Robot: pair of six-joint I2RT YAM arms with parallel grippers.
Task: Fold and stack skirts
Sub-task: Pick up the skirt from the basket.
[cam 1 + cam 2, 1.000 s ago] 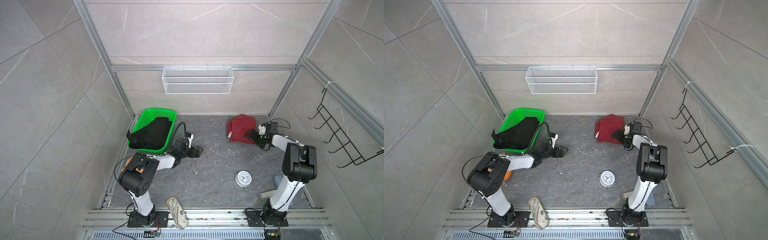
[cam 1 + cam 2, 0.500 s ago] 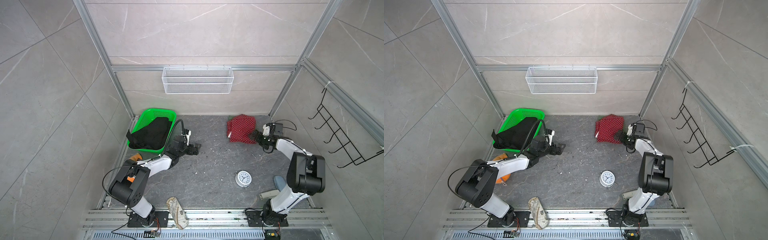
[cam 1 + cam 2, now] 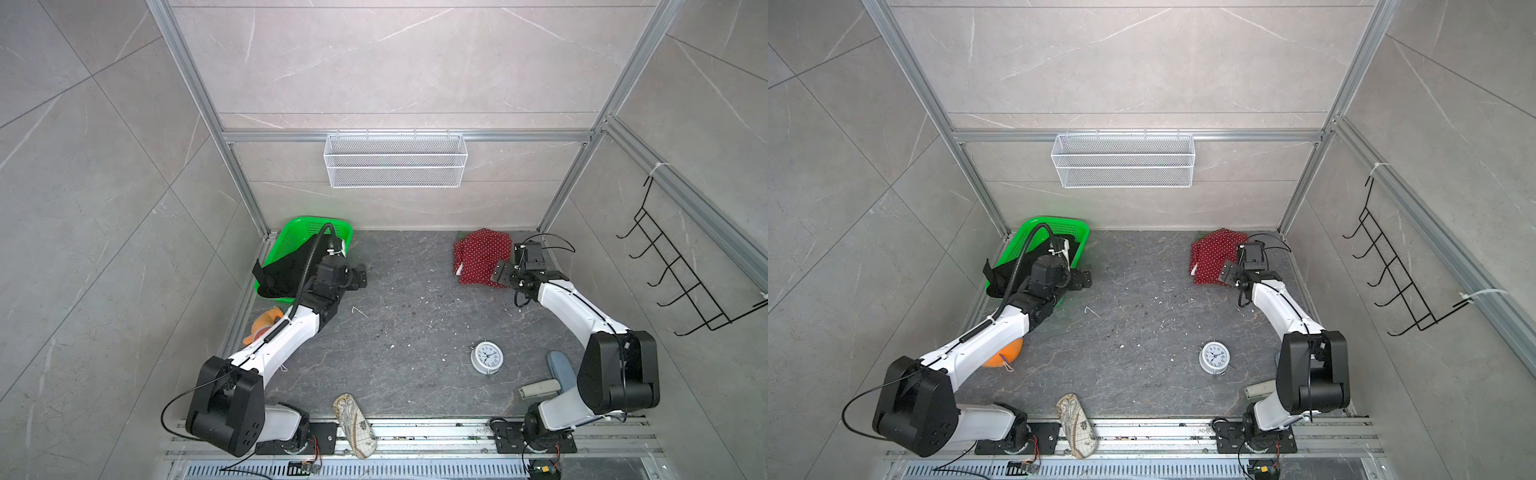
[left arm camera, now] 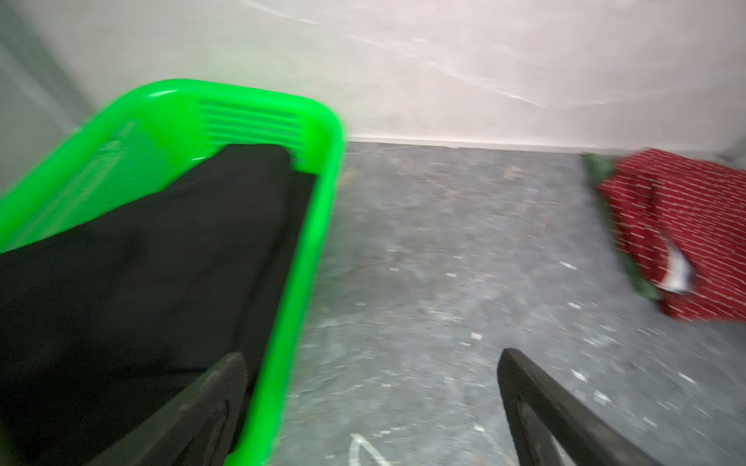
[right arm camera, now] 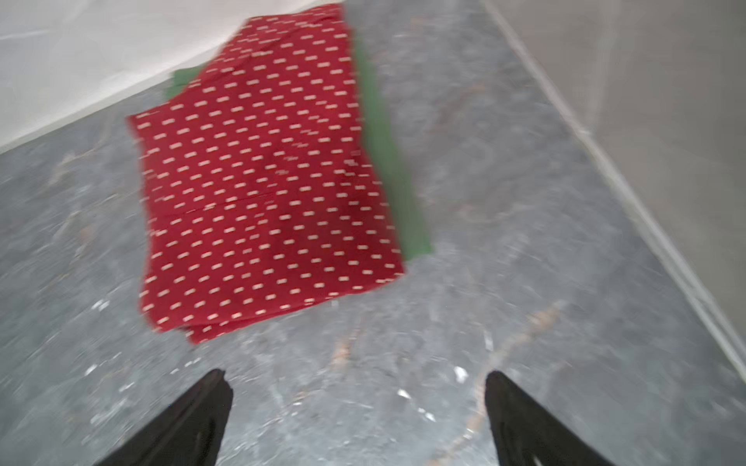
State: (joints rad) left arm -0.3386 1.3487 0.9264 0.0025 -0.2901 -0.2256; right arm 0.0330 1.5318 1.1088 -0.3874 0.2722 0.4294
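Left gripper (image 3: 360,276), jaws spread wide and empty, has swung in alongside the green basket (image 3: 291,233) that holds the black skirt (image 3: 282,270). The right gripper (image 3: 501,272), equally wide and empty, hovers by the red polka-dot skirt (image 3: 482,253), folded atop the dark green skirt (image 5: 387,141) at the bench's (image 3: 415,316) far right. Two look stacked, so black appears next. No lettering is legible.

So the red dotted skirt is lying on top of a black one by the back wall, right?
Not quite. The red dotted skirt by the back wall lies on a dark green skirt, not a black one; the right wrist view shows it. The black skirt is in the green basket.
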